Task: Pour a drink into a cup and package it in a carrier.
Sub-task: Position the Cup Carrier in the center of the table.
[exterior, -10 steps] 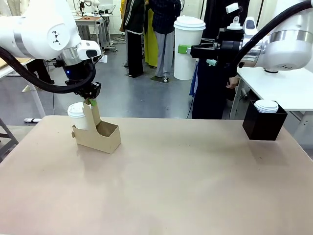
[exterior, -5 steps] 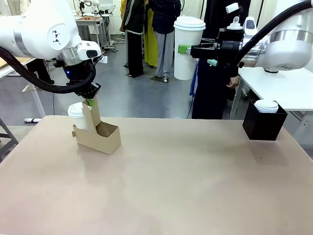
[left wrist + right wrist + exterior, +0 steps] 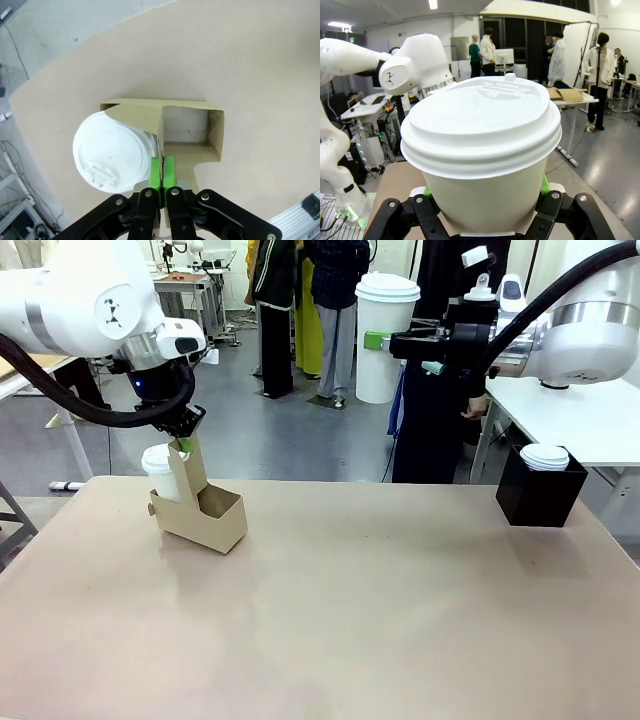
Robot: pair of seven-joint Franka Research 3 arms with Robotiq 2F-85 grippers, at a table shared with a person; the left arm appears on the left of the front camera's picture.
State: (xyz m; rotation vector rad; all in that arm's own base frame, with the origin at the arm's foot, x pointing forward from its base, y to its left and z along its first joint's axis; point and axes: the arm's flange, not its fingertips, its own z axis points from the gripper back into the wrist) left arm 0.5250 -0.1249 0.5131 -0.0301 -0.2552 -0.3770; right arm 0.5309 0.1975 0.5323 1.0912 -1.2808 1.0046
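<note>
While our left claw (image 3: 183, 445) pinches the handle of the brown cardboard carrier (image 3: 215, 525), our right claw (image 3: 400, 352) grips a lidded white paper cup (image 3: 386, 310).

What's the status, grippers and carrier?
Left gripper shut on carrier handle tab; one lidded cup seated, other slot empty. Right gripper shut on second lidded cup, held high. Black lid box far right, off the path.

Plain brown cardboard carrier (image 3: 205, 515), white cup (image 3: 160, 472) with white lid, second white cup (image 3: 485, 190), black box (image 3: 535, 500) of white lids (image 3: 545, 455), beige tabletop (image 3: 350, 620), black left tool (image 3: 162, 161) with bright green pads (image 3: 155, 172)
</note>
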